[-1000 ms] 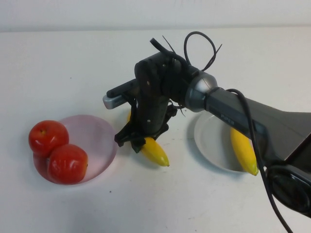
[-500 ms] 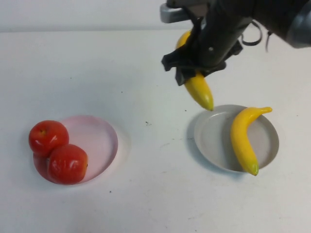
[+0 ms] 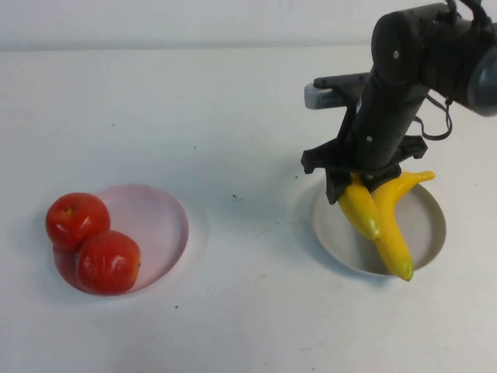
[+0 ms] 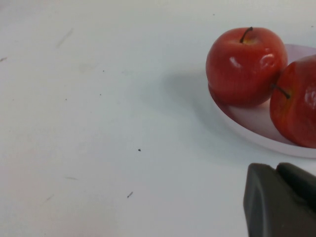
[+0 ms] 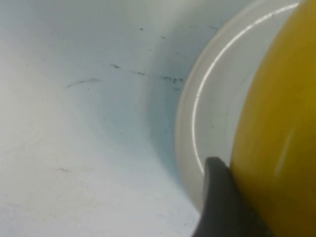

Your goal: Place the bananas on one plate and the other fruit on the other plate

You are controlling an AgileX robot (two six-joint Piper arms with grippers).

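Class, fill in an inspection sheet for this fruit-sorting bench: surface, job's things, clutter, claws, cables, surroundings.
Surface: white table, faint scuffs and specks.
Job's things: two apples on the pink plate; one banana lying on the grey plate; second banana held over that plate, beside the first.
Clutter: nothing seen.
Claws: right claw shut on the second banana above the grey plate; left claw shut, empty, beside the pink plate, seen only in its wrist view.
Cables: black cable looped on the right arm, off the table.
Surroundings: pale wall behind the table.
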